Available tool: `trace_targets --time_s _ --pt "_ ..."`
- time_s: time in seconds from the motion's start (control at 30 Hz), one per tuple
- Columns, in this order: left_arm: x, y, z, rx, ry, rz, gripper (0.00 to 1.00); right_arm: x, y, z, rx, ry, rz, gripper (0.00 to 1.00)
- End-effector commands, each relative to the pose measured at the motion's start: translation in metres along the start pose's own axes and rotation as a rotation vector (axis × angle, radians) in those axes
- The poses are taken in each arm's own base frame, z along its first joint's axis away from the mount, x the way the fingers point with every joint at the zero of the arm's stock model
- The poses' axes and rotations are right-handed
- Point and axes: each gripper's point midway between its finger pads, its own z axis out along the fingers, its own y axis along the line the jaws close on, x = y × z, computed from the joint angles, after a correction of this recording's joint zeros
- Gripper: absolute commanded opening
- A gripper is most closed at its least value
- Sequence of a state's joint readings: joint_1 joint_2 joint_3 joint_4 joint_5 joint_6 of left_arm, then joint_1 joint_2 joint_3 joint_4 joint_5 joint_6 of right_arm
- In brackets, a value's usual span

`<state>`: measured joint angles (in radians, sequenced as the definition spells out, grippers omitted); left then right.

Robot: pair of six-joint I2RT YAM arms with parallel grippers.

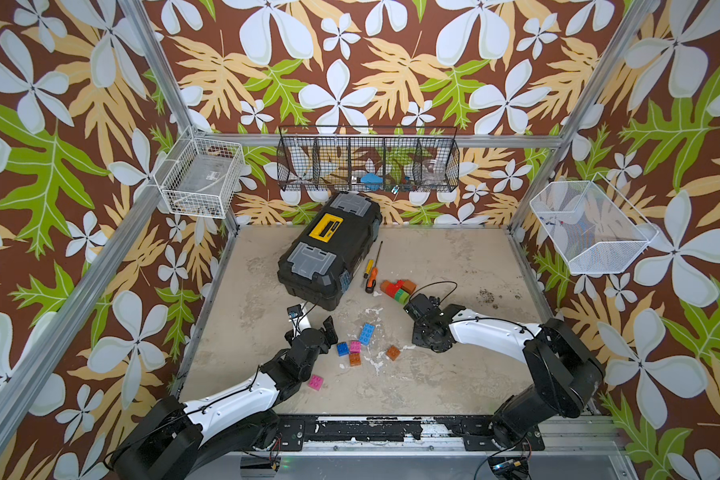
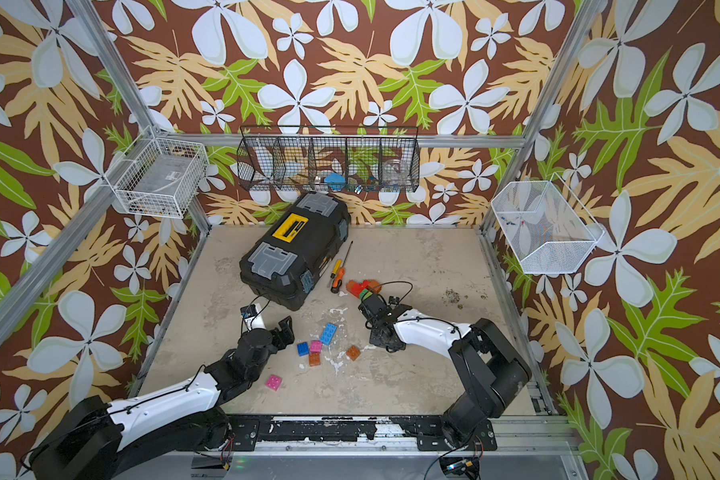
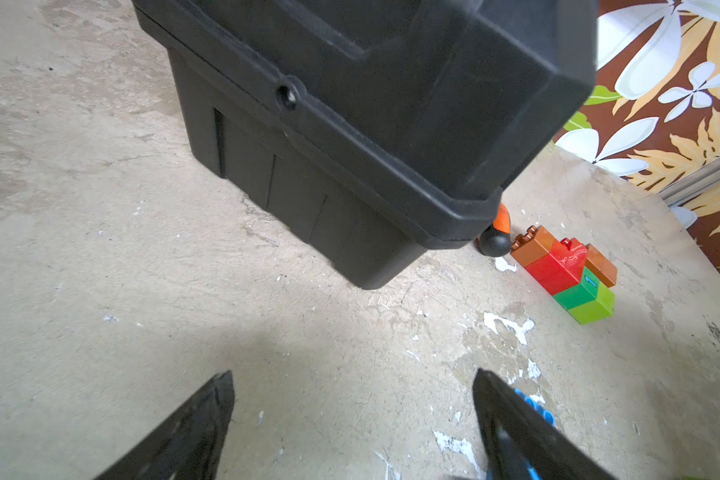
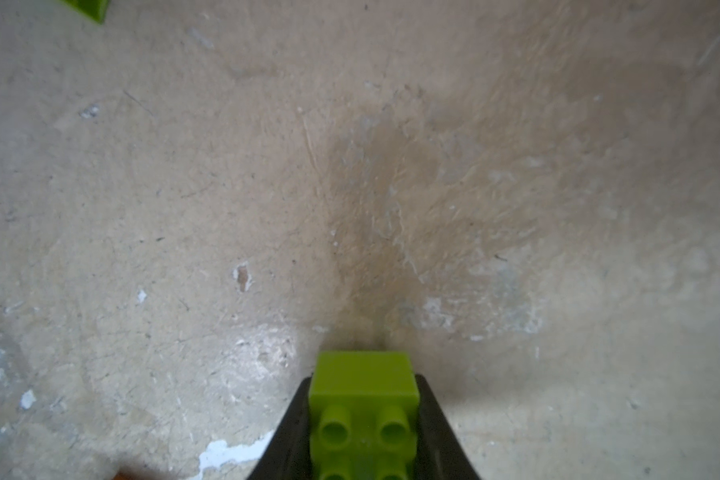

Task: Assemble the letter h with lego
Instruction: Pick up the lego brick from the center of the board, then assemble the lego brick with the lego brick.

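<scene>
Right gripper clamped on a lime brick: the square brick sits pinched between the two dark fingers, studs turned toward the wrist camera, over bare table. Whether the brick touches the surface cannot be told from this view. In a top view the partial brick assembly, made of orange-brown, red, green and lime bricks lying flat, rests just beyond the right gripper, with the held brick hidden under the wrist. The assembly lies just beside the orange-handled screwdriver, which lies alongside the black toolbox. Left gripper released, jaws spread wide with nothing between them, facing the near end of the toolbox. The loose bricks lie between the two arms: a long blue brick, then a small blue brick, a pink brick and an orange brick close together near the left gripper. A second orange brick and a second pink brick lie apart from that group.
</scene>
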<state>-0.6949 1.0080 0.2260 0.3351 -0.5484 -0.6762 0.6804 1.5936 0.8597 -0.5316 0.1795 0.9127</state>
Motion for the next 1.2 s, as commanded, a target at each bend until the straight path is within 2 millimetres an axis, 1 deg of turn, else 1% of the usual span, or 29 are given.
trace_targets --time_s 0.0,0.03,0.1,0.17,0.3,0.37,0.43,0.53,0.63,0.7,0.77,0.83,0.93,1.0,1.17 --pt "-0.002 -0.004 0.0 0.02 -0.009 -0.002 0.94 0.009 0.002 -0.007 -0.012 0.023 -0.098 0.24" --pt "-0.002 -0.004 0.0 0.025 -0.008 -0.003 0.94 0.011 0.011 -0.013 -0.05 0.023 -0.145 0.24" --pt "-0.002 -0.005 0.0 0.026 -0.007 -0.001 0.93 0.018 0.041 -0.028 -0.17 0.011 -0.325 0.24" --pt "-0.003 0.0 0.0 0.005 -0.017 -0.006 0.93 0.017 0.057 -0.042 -0.215 -0.053 -0.458 0.25" --pt "-0.003 0.001 -0.002 0.015 -0.026 -0.019 0.93 0.014 0.071 -0.057 -0.29 -0.109 -0.633 0.26" --pt "-0.004 0.002 -0.003 0.016 -0.034 -0.024 0.93 0.017 0.076 -0.057 -0.311 -0.092 -0.709 0.26" --pt "-0.005 0.006 -0.005 0.004 -0.048 -0.046 0.92 0.02 0.078 -0.052 -0.305 -0.067 -0.76 0.28" --pt "-0.005 0.007 -0.006 0.012 -0.056 -0.068 0.91 0.023 0.09 -0.051 -0.287 -0.048 -0.855 0.27" --pt "-0.005 0.004 -0.008 0.037 -0.05 -0.064 0.91 0.022 0.092 -0.048 -0.232 -0.039 -0.937 0.27" --pt "-0.002 -0.002 -0.009 0.081 -0.042 -0.063 0.91 0.027 0.088 -0.043 -0.209 -0.007 -0.978 0.27" --pt "0.002 -0.004 -0.009 0.105 -0.033 -0.066 0.91 0.031 0.086 -0.04 -0.207 0.013 -0.996 0.27" --pt "0.002 -0.006 -0.009 0.111 -0.029 -0.064 0.91 0.037 0.089 -0.036 -0.234 0.042 -1.009 0.27" --pt "0.003 -0.005 -0.009 0.113 -0.025 -0.063 0.91 0.04 0.091 -0.032 -0.228 0.061 -1.026 0.28" --pt "0.005 -0.006 -0.009 0.124 -0.02 -0.064 0.91 0.043 0.092 -0.031 -0.237 0.067 -1.031 0.28" --pt "0.005 -0.004 -0.009 0.108 -0.022 -0.057 0.91 0.047 0.096 -0.035 -0.275 0.074 -1.034 0.28"
